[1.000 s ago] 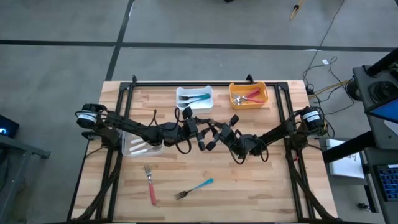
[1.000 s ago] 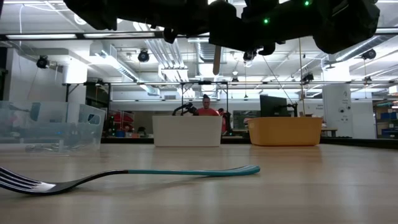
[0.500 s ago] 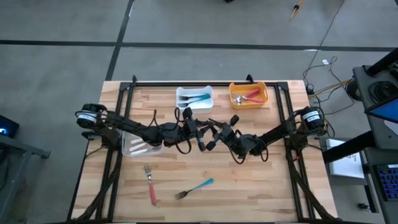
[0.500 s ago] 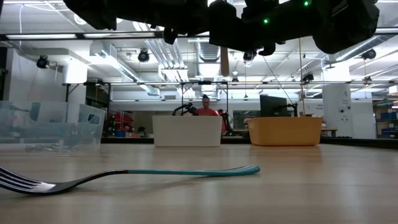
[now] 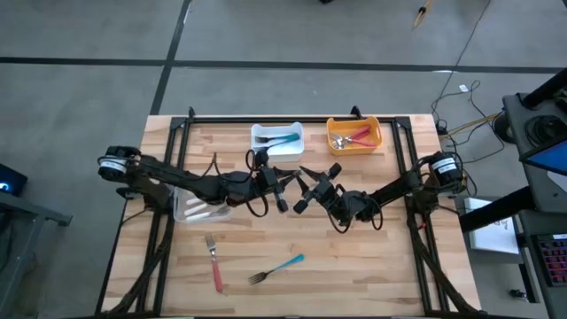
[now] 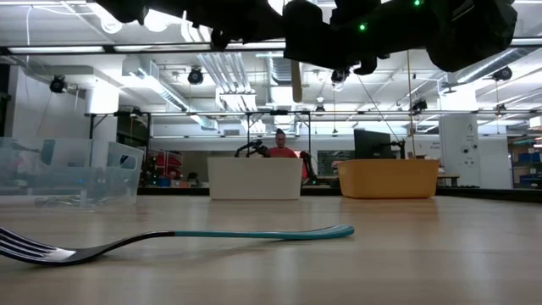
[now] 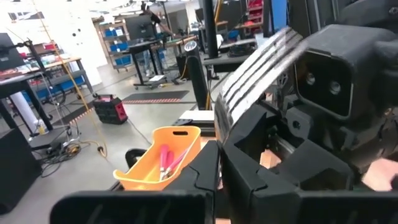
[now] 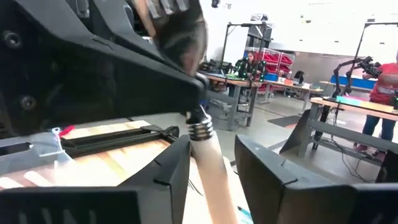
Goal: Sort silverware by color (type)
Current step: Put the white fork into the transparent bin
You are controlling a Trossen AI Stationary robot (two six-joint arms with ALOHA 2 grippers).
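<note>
Two grippers meet above the middle of the table point(image 5: 372, 266), in the centre of the high view.

Item 1: left gripper point(image 5: 282, 183). It reaches in from the left of the frame. We see its fingers pressed together on the metal end of a white-handled fork point(image 8: 208, 158). The tines stick out past it in the left wrist view, blurred.

Item 2: right gripper point(image 5: 306, 188). It comes in from the right and faces the left one. Its two fingers point(image 8: 168, 168) stand apart, one on each side of the white handle. We see a gap between each finger and the handle, so it is not gripping the fork.

Item 3: the white-handled fork itself. It is held in the air between the two grippers, clear of the table. In the low view, the pale handle hangs upright at top centre, under the dark arms.

Item 4: teal fork point(image 5: 276, 268). It lies on the wood at lower centre of the high view, tines to the lower left. In the low view it is in the foreground.

Item 5: red fork point(image 5: 214, 264). It lies to the left of the teal one and apart from it.

Item 6: white bin point(image 5: 277, 129), upper centre. It holds teal-handled pieces.

Item 7: orange bin point(image 5: 379, 135), just right of the white bin. It holds red-handled pieces.

Item 8: clear bin point(image 5: 184, 211), under the left arm. It holds white-handled pieces.

Item 9: one person in a red top point(image 6: 280, 146), far behind the table in the low view.
</note>
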